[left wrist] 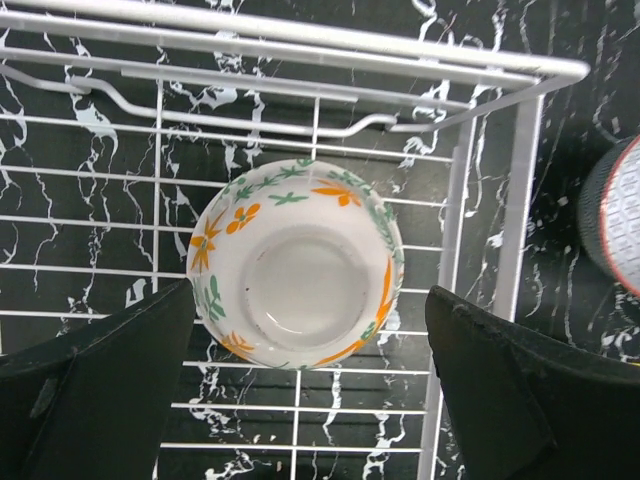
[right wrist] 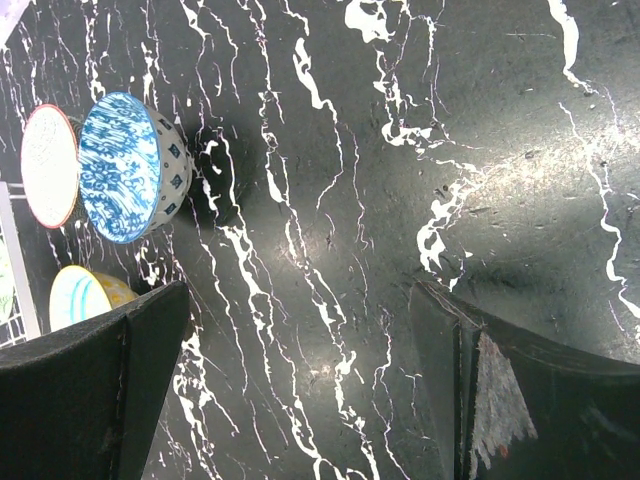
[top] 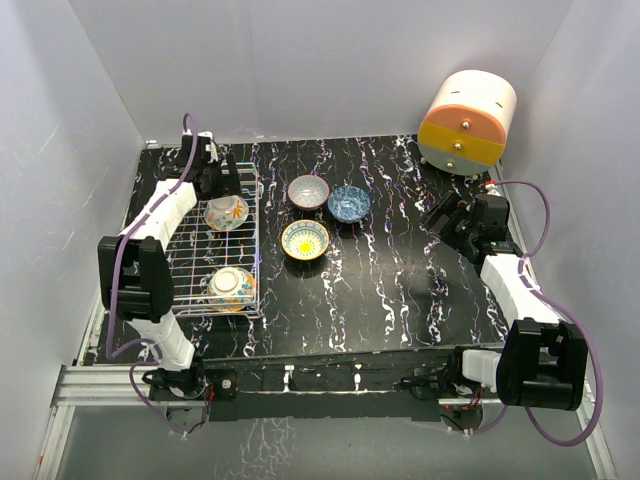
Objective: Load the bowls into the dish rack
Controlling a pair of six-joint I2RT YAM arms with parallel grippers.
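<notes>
Tabletop (top: 400,280) of black white-veined marble, pale walls (top: 300,70) around; two bowls (top: 227,212) (top: 232,287) sit in dish rack (top: 195,255) at left, three bowls (top: 308,192) (top: 349,203) (top: 305,240) stand beside it. Left end effector (left wrist: 310,300) and right end effector (right wrist: 300,300) both gape wide, empty

The dish rack (left wrist: 400,47) is smooth, white-coated metal wire. The floral bowl (left wrist: 297,262) inside it looks glazed ceramic, glossy. The black marbled tabletop (right wrist: 350,200) has a soft sheen.
</notes>
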